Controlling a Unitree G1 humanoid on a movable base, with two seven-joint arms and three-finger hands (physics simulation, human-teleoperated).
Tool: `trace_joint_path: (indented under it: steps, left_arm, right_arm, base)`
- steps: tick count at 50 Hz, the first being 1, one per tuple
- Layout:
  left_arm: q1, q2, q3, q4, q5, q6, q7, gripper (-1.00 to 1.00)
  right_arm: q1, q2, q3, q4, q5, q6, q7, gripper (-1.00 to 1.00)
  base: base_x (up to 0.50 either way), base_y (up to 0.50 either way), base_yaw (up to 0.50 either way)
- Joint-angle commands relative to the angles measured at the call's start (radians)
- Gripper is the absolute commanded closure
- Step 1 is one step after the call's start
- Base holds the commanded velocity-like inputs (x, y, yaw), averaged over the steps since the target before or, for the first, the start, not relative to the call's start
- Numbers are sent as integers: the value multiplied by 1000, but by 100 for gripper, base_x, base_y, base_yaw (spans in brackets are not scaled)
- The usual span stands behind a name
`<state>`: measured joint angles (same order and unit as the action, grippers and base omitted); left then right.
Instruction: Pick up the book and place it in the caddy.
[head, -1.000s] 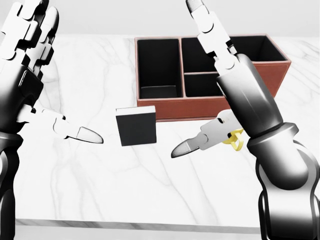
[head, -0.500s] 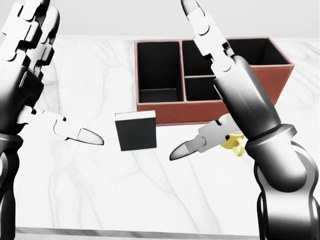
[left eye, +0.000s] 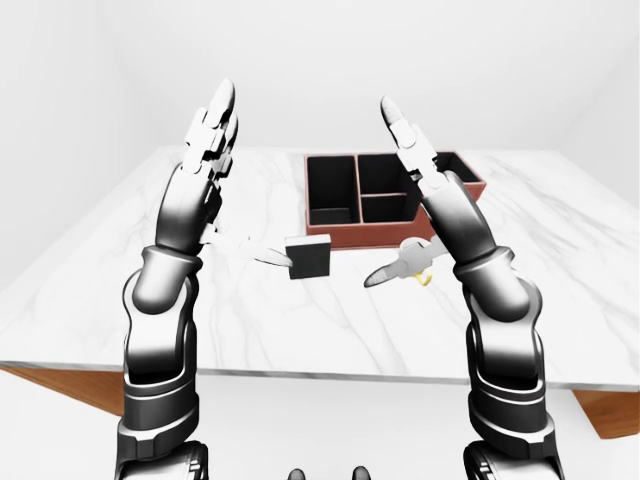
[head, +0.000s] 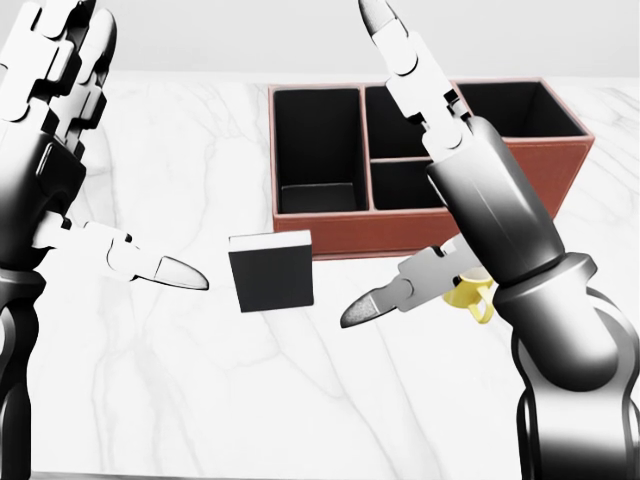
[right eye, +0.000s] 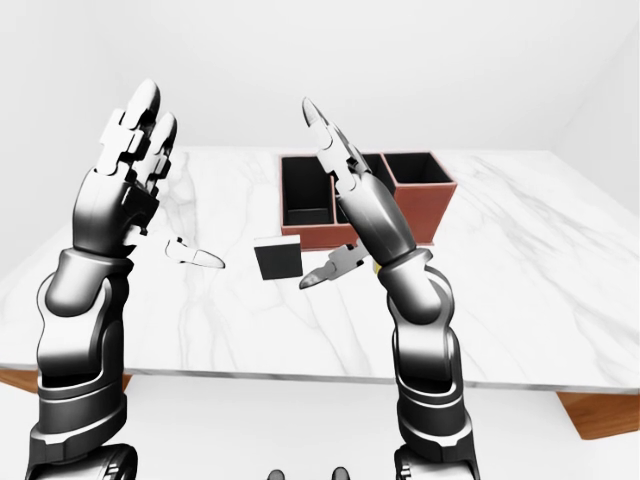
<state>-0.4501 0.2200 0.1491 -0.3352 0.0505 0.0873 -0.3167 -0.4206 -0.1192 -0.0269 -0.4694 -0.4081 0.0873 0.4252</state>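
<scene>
Against the head view 0.5 s ago: the book (head: 271, 272) sits marginally lower and the caddy (head: 425, 152) slightly lower in frame, with the table's near edge now out of the picture at 6 o'clock, so the camera has shifted a little; the things themselves appear unmoved. Both arms keep nearly the same pose.

Left hand (head: 60, 150): open, fingers raised and spread, thumb pointing toward the book from 9 o'clock, a clear gap between. Grips nothing.

Right hand (head: 425, 170): open, fingers raised over the caddy in the head view, thumb pointing toward the book from 4 o'clock, not touching. Grips nothing.

Book: dark cover, pale page edge on top, on the white marble table (head: 200, 380), at the centre of the head view between the 2 thumbs. It lies just at 6 o'clock of the caddy's lower left corner, outside it.

Caddy: reddish-brown walls, 4 dark compartments visible.

Small yellow object (head: 470, 293) on the table at 4 o'clock of the book, partly hidden by the right wrist; identity not clear.

No readable writing or labels on anything.
</scene>
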Motion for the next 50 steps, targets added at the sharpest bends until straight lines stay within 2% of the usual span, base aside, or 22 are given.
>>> trace_joint_path:
  steps: [1, 50]
  left_arm:
    - [0, -1, -1, -11, 0, 0, 1, -100]
    - [7, 0, 0, -27, -2, 0, -5, -100]
  right_arm:
    - [4, 0, 0, -5, 2, 0, 4, -100]
    - [11, 5, 7, -18, -7, 0, 8, -100]
  base:
    - [6, 0, 0]
    - [6, 0, 0]
